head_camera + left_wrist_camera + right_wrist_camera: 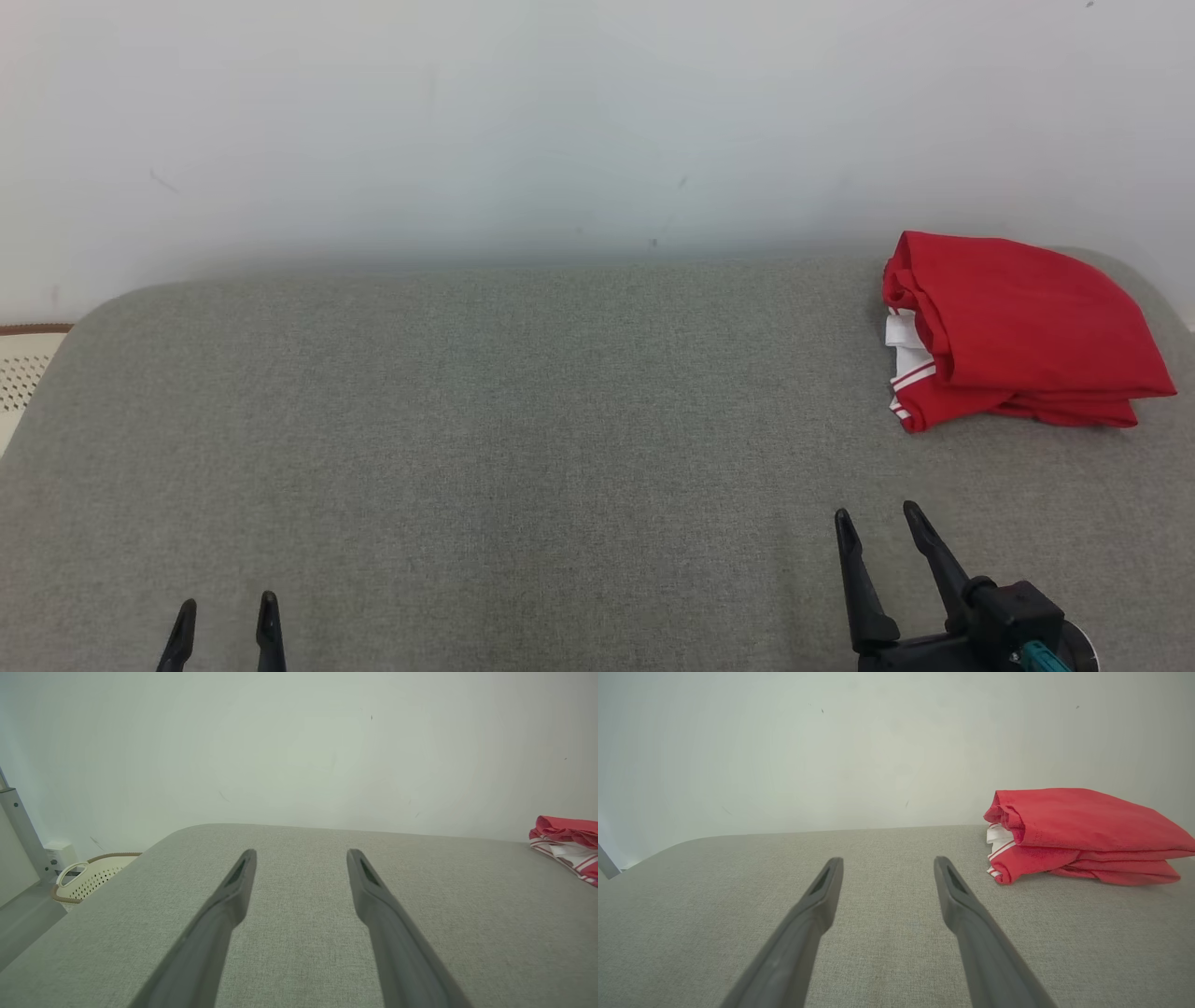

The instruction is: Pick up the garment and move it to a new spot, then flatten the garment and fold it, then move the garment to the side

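Note:
A red garment (pixel 1018 327) with white striped trim lies folded in a compact stack at the far right of the grey padded table (pixel 523 420). In the right wrist view the garment (pixel 1083 833) sits ahead and to the right of my fingers. Its edge (pixel 567 847) shows at the far right of the left wrist view. My right gripper (pixel 878 523) stands open near the front right, well short of the garment, holding nothing. My left gripper (pixel 229 611) is open at the front left, empty, far from the garment.
A cream perforated basket (pixel 88 879) with a brown rim stands off the table's left end, beside a grey metal frame (pixel 21 830). A pale wall (pixel 597 121) runs right behind the table's far edge.

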Robot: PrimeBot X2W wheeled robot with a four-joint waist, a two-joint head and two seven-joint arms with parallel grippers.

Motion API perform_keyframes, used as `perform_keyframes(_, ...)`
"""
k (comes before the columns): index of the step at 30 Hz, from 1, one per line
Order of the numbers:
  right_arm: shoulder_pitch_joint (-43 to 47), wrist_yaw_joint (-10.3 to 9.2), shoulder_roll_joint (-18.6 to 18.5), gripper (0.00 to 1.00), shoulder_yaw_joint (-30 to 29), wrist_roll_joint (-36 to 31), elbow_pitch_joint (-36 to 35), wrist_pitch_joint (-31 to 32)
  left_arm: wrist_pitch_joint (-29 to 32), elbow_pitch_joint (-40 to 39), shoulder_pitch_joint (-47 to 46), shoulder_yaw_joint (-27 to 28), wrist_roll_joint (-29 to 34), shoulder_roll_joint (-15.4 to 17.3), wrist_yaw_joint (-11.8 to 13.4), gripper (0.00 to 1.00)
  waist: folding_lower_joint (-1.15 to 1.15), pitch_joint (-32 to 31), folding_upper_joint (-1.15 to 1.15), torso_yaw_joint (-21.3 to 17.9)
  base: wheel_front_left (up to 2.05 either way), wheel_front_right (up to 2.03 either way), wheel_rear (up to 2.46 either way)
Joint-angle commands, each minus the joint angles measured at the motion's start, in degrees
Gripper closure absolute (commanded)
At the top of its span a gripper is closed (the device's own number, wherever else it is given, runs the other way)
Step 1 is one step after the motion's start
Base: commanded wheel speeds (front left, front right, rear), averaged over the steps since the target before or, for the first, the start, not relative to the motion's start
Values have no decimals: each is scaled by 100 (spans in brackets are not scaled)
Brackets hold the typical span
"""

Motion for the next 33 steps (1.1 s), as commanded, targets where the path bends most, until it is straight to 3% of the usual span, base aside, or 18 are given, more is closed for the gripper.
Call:
perform_keyframes(1,50,-4,43,0,45,-128,-47,-8,-22,50,99,-27,168,45,65,0,0,-17,0,-24,0,0,0)
perform_keyframes(29,-23,-4,140,0,11,-195,86,-3,-22,202,110,2,112,30,58,0,0,-48,0,-42,0,0,0)
perform_keyframes(30,-7,0,128,100,6,-207,94,1,1,231,23,-14,125,16,71,100,0,-48,0,-42,0,0,0)
perform_keyframes(33,93,0,127,100,4,-187,239,11,30,407,38,-26,107,-30,72,100,0,-47,0,-42,0,0,0)
